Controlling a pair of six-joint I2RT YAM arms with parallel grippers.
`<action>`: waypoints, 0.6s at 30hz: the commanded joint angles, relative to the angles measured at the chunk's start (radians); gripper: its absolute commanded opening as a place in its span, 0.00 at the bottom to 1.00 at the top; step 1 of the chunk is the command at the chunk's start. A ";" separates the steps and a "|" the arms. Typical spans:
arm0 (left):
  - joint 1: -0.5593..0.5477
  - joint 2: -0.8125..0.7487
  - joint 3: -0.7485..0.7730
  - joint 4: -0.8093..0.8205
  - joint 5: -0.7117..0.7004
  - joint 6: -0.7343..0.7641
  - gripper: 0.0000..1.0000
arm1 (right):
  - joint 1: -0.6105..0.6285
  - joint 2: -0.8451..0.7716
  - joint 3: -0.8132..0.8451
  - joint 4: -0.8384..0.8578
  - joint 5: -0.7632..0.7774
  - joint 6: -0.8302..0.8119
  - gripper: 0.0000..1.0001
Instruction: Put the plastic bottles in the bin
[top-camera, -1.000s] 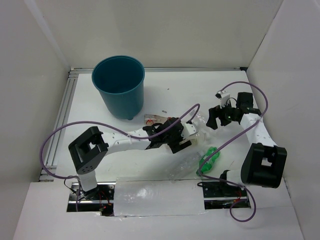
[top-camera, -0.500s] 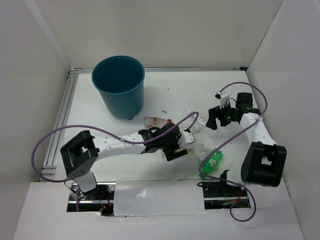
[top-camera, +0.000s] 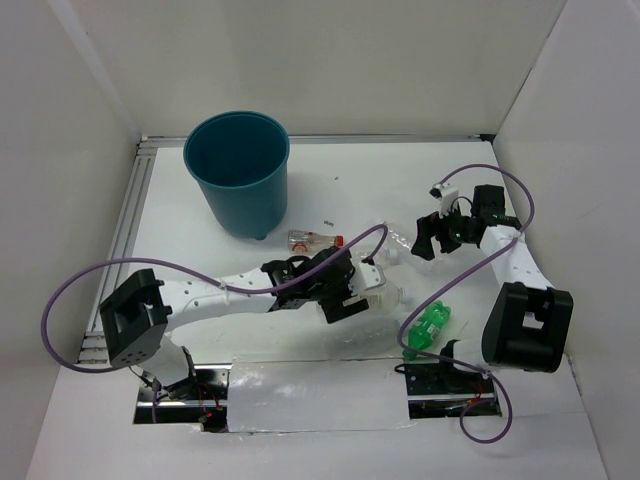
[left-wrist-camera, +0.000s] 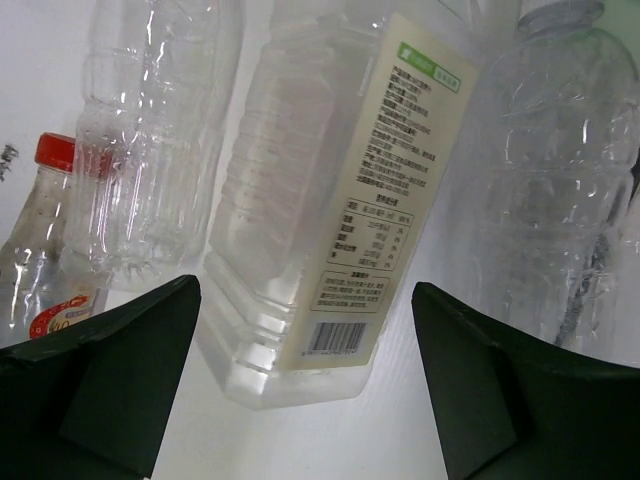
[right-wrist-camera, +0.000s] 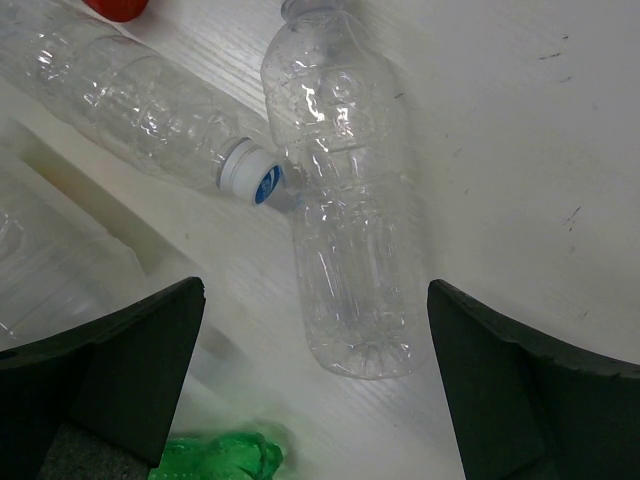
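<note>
White table (top-camera: 340, 165), boxed by pale walls left, back and right. Nearest, at lower right of the top view, green bottle (top-camera: 428, 325) on its side beside the right arm's base. At centre, left gripper (left-wrist-camera: 305, 295) spread wide, straddling the wide squarish bottle (left-wrist-camera: 320, 190), fingers clear of its sides. Ribbed clear bottles (left-wrist-camera: 150, 140) close on both flanks, red-capped bottle (left-wrist-camera: 45, 250) at that frame's left edge. Right of centre, right gripper (right-wrist-camera: 315, 290) equally wide open above a short clear bottle (right-wrist-camera: 345, 220), its shoulder touching the white cap (right-wrist-camera: 250, 178) of a longer one. Bare table across upper centre. At upper left, the bin (top-camera: 245, 205) upright, every bottle outside it, the red-capped one nearest its foot.
</note>
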 joint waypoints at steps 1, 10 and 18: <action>-0.006 -0.038 0.029 -0.001 -0.013 -0.011 1.00 | -0.006 0.002 0.010 -0.020 -0.022 -0.012 0.99; -0.027 -0.061 0.048 -0.041 0.013 0.050 1.00 | -0.006 0.002 0.010 -0.020 -0.022 -0.022 0.99; -0.097 -0.107 -0.086 0.103 -0.165 0.130 1.00 | -0.006 0.002 0.001 -0.020 -0.022 -0.022 0.99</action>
